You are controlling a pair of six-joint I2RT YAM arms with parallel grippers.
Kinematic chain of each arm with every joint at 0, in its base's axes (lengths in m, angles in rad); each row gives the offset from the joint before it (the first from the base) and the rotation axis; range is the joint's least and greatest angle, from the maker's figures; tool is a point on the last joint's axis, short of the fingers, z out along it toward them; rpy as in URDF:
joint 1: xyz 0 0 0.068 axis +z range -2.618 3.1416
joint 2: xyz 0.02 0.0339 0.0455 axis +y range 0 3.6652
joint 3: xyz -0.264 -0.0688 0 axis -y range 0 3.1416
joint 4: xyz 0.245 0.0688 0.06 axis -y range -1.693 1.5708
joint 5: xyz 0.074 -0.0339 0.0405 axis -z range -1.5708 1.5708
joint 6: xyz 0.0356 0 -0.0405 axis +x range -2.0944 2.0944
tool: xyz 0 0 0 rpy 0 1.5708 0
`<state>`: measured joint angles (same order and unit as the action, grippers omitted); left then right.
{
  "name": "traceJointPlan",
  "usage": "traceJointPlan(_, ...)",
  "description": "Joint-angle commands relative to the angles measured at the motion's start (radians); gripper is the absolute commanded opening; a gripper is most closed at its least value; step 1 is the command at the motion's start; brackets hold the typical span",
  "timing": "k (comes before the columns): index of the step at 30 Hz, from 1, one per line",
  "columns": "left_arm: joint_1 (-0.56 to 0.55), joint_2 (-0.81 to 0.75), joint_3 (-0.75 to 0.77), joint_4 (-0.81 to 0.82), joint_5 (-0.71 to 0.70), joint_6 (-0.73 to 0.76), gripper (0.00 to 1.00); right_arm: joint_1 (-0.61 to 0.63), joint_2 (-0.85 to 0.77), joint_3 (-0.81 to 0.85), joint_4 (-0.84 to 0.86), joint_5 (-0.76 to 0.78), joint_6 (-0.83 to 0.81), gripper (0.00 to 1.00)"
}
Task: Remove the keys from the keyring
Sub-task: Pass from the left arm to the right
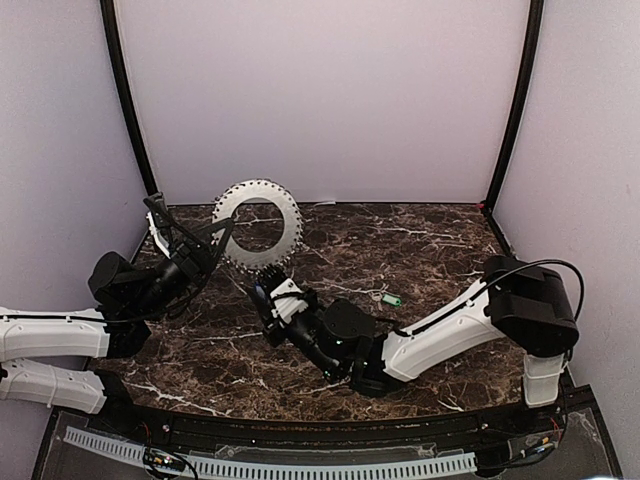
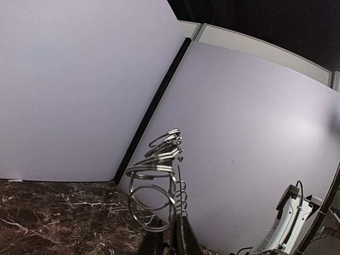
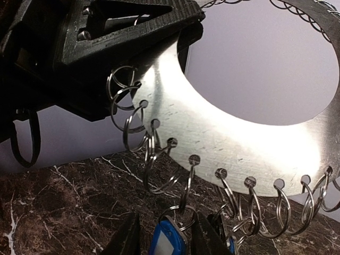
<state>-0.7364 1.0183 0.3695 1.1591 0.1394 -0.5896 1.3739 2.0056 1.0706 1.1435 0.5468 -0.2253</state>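
Observation:
The keyring [image 1: 262, 190], a flat grey toothed ring, stands upright over the back left of the table with my left gripper [image 1: 205, 250] shut on its rim. In the left wrist view the keyring [image 2: 179, 180] shows edge-on between the closed fingers of the left gripper [image 2: 172, 239]. Several small split rings [image 3: 159, 159] hang from holes along the keyring [image 3: 228, 133]. My right gripper [image 3: 166, 239] sits just below it, open, its fingers either side of a blue key [image 3: 167, 241] with a gap on the left. Another blue key [image 3: 229, 245] hangs behind the right finger. A green key [image 1: 391, 299] lies loose on the table.
The dark marble table [image 1: 420, 240] is enclosed by pale walls with black corner posts [image 1: 128, 110]. My right arm [image 1: 450, 320] stretches across the front right, passing near the green key. The left gripper's black body [image 3: 106, 42] fills the upper left of the right wrist view.

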Motion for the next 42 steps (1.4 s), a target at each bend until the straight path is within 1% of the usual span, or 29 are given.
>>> traceJointPlan(1, 0.006, -0.013, -0.004, 0.069, 0.011, -0.015, 0.0, -0.009, 0.009, 0.025, 0.001, -0.012, 0.029, 0.27)
traceJointPlan(3, 0.005, -0.013, -0.004, 0.07, 0.011, -0.016, 0.0, -0.009, 0.008, 0.023, 0.002, -0.016, 0.037, 0.21)
traceJointPlan(7, 0.006, -0.016, -0.006, 0.057, -0.002, -0.005, 0.0, -0.012, -0.01, 0.008, 0.002, -0.025, 0.051, 0.03)
traceJointPlan(8, 0.006, -0.019, -0.007, 0.043, -0.01, 0.001, 0.0, -0.014, -0.018, 0.003, -0.007, -0.028, 0.055, 0.0)
traceJointPlan(12, 0.006, -0.034, -0.02, -0.04, -0.069, 0.035, 0.0, -0.015, -0.087, -0.043, -0.081, -0.057, 0.09, 0.0)
traceJointPlan(15, 0.005, -0.041, -0.044, -0.106, -0.113, 0.044, 0.0, -0.016, -0.158, -0.087, -0.171, -0.116, 0.159, 0.0)
traceJointPlan(18, 0.006, -0.043, -0.085, -0.142, -0.136, 0.019, 0.0, -0.016, -0.216, -0.131, -0.268, -0.173, 0.242, 0.0)
traceJointPlan(22, 0.006, -0.023, -0.113, -0.209, -0.086, -0.034, 0.0, -0.016, -0.255, -0.159, -0.363, -0.23, 0.341, 0.0)
traceJointPlan(27, 0.006, 0.012, -0.15, -0.274, -0.014, -0.096, 0.0, -0.016, -0.277, -0.188, -0.402, -0.251, 0.391, 0.0)
traceJointPlan(32, 0.006, 0.039, -0.189, -0.354, 0.042, -0.153, 0.09, -0.025, -0.301, -0.2, -0.453, -0.287, 0.407, 0.0)
traceJointPlan(36, 0.006, 0.046, -0.214, -0.412, 0.062, -0.199, 0.11, -0.032, -0.32, -0.208, -0.488, -0.324, 0.425, 0.0)
traceJointPlan(42, 0.006, 0.04, -0.243, -0.48, 0.071, -0.238, 0.3, -0.044, -0.337, -0.227, -0.507, -0.363, 0.459, 0.0)
